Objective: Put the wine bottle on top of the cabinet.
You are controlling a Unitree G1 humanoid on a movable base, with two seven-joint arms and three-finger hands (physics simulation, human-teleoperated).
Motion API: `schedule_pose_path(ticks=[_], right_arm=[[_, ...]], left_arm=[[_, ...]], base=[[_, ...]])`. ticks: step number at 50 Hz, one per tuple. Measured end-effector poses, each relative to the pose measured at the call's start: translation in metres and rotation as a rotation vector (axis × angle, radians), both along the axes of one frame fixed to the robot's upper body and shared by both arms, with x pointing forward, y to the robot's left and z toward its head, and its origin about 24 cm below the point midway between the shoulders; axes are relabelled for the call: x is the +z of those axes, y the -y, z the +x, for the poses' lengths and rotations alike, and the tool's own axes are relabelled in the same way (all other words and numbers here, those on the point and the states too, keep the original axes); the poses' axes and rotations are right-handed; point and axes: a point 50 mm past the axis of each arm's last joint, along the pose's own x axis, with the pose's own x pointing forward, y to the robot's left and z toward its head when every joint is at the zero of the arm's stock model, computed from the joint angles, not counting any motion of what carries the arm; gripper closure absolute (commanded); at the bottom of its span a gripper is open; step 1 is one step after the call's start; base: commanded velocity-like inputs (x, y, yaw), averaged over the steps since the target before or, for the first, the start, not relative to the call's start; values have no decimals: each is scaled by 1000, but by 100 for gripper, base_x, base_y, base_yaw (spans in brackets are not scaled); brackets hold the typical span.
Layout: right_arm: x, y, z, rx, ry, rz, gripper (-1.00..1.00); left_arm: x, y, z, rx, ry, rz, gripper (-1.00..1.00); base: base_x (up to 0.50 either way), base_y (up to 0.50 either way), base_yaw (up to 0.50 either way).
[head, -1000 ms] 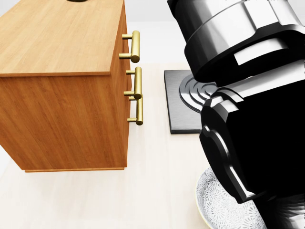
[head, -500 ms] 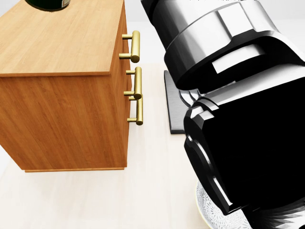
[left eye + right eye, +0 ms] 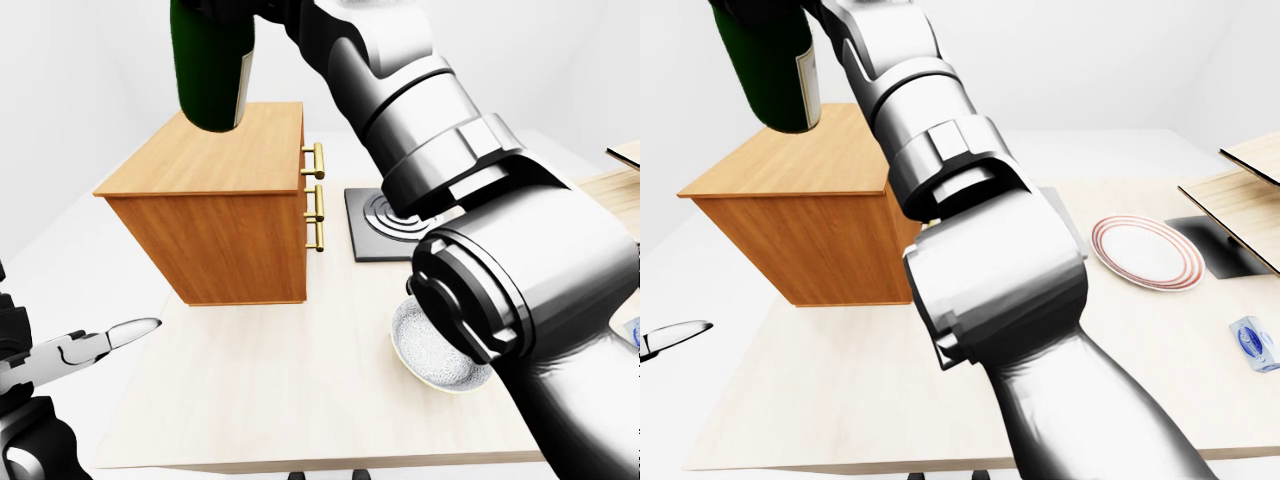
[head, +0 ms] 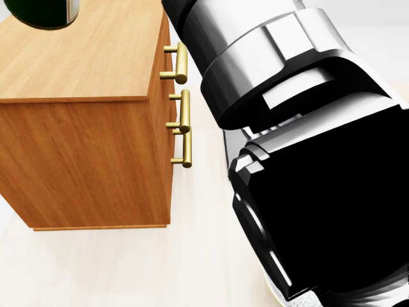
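- Pale wood worktop (image 3: 300, 380) under plain white walls carries a wooden cabinet (image 3: 215, 215) with three brass handles (image 3: 318, 200) on its right face.
- High in the left-eye view, the dark green wine bottle (image 3: 208, 65) hangs above the cabinet top near its upper left part — its base just over the wood, whether touching I cannot tell.
- Right robot hand: the arm (image 3: 440, 170) reaches up to the bottle, but the hand itself is cut off at the top edge, so its grip cannot be made out.
- Left robot hand (image 3: 95, 345) shows low at the left edge of the left-eye view, one pale fingertip pointing right, fingers spread and holding nothing.
- Left-eye view shows a dark square hob plate (image 3: 385, 225) beside the cabinet and a patterned bowl (image 3: 435, 350) below the forearm.
- Right-eye view alone shows a red-ringed plate (image 3: 1148, 252) and a small blue box (image 3: 1252, 343) at the right.
- Head view gives the bottle's base, the cabinet, a strip of the hob plate, the bowl's rim and the arm — dark, filling the right half.
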Motion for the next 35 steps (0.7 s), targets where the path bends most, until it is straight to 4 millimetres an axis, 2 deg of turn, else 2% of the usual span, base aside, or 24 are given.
schedule_pose_path(ticks=[35], right_arm=[[-15, -8, 3, -39, 6, -93, 96]], left_arm=[[-2, 0, 1, 1, -12, 0, -100]], base=[[0, 0, 0]])
